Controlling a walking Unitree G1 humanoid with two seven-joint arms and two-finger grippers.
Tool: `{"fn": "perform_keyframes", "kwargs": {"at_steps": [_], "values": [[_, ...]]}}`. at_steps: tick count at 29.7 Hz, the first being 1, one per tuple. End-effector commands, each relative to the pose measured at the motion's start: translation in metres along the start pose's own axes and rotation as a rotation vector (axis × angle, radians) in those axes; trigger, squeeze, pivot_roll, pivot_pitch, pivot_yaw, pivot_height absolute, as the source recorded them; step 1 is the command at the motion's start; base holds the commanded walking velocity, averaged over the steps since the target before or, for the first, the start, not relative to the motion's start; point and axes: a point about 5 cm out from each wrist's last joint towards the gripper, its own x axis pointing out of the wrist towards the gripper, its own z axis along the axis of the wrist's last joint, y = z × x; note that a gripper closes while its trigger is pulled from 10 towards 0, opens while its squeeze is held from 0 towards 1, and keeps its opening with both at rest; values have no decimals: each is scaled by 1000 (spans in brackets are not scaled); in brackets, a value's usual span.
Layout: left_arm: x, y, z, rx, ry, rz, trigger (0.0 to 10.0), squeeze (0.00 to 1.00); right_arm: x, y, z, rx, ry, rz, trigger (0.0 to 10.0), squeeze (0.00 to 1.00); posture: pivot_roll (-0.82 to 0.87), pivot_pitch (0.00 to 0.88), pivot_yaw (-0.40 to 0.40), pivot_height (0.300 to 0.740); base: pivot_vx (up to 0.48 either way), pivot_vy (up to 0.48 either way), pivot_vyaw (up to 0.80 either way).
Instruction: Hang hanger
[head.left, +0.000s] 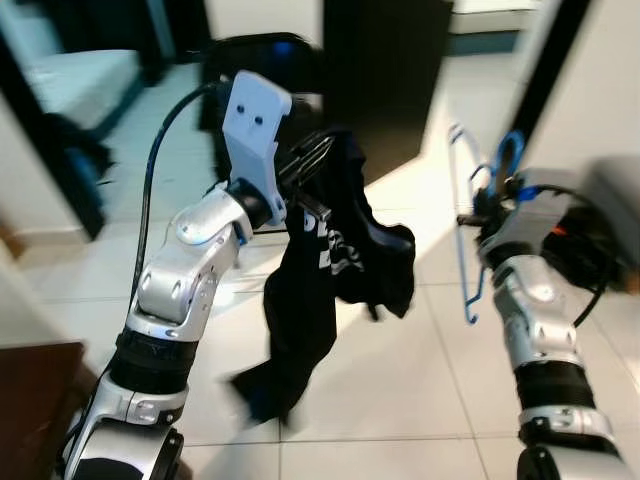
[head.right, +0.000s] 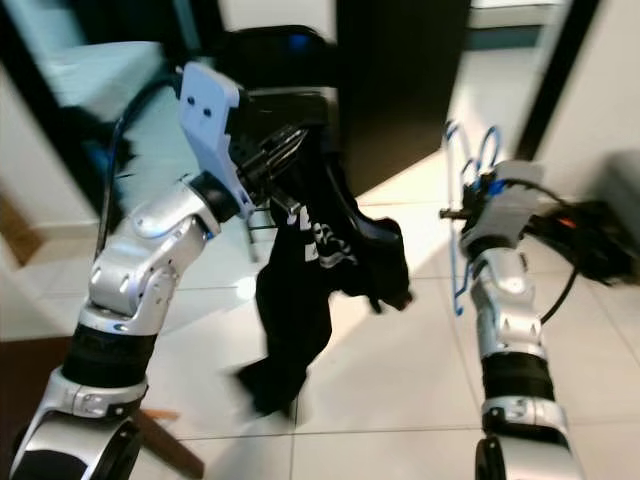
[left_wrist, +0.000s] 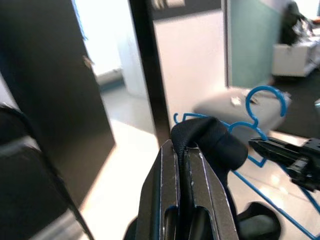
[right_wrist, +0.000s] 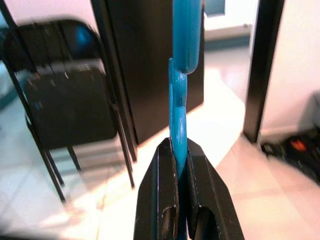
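Left gripper pinching a black printed T-shirt tight, garment dangling above the tiled floor, right gripper clamping a raised blue hanger, black folding chair standing behind

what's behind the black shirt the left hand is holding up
Behind the black shirt pinched in the left hand stands a black folding chair, its lower part hidden by the cloth. The right hand holds the blue hanger off to the side.
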Motion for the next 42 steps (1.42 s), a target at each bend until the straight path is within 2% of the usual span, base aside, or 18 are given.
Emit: {"fn": "perform_keyframes", "kwargs": {"at_steps": [1,5,7,8,14,18,20,22,24,25,26,28,34,38,40,41,42], "values": [[-8,15,-10,44,30,84,10000,0,-3,15,-6,-7,29,94,10000,0,-37,34,37,740,0,0,-800],[-16,24,-24,105,87,131,10000,0,-7,18,-11,-48,65,183,10000,0,-47,37,31,740,0,0,-800],[-22,28,-30,173,118,137,10000,0,-11,14,-8,-80,77,261,10000,0,-64,39,34,740,0,0,-800],[-22,28,-30,173,118,137,10000,0,-11,14,-8,-80,77,261,10000,0,-64,39,34,740,0,0,-800],[-19,32,-25,337,105,88,10000,0,-26,-28,23,-93,63,411,10000,0,-102,42,38,740,0,0,-800],[-14,35,-15,388,73,59,10000,0,-39,-37,37,-54,54,504,10000,0,-111,36,42,740,0,0,-800],[-14,35,-15,388,73,59,10000,0,-39,-37,37,-54,54,504,10000,0,-111,36,42,740,0,0,-800],[-9,33,-5,415,34,22,10000,0,-52,-34,43,-15,57,612,10000,0,-120,32,53,740,0,0,-800],[-9,33,-5,415,34,22,10000,0,-52,-34,43,-15,57,612,10000,0,-120,32,53,740,0,0,-800],[-8,32,1,451,16,-14,10000,0,-66,-27,44,34,68,723,10000,0,-117,29,65,740,0,0,-800],[-8,32,1,451,16,-14,10000,0,-66,-27,44,34,68,723,10000,0,-117,29,65,740,0,0,-800],[-10,33,2,480,16,-26,10000,0,-77,-24,42,64,88,787,10000,0,-114,36,69,740,0,0,-800],[-12,36,2,511,29,-26,10000,0,-87,-22,38,89,114,818,10000,0,-116,34,71,740,0,0,-800],[-14,44,0,553,58,-9,10000,0,-94,-22,36,127,120,823,10000,0,-119,37,69,740,0,0,-200],[-16,58,1,605,97,37,10000,0,-102,-20,40,127,134,885,10000,0,-123,44,65,740,0,0,0],[-16,58,1,605,97,37,10000,0,-102,-20,40,127,134,885,10000,0,-123,44,65,740,0,0,0],[-18,68,2,638,126,76,10000,0,-107,-21,42,124,157,922,10000,0,-128,49,66,740,0,0,0]]}}
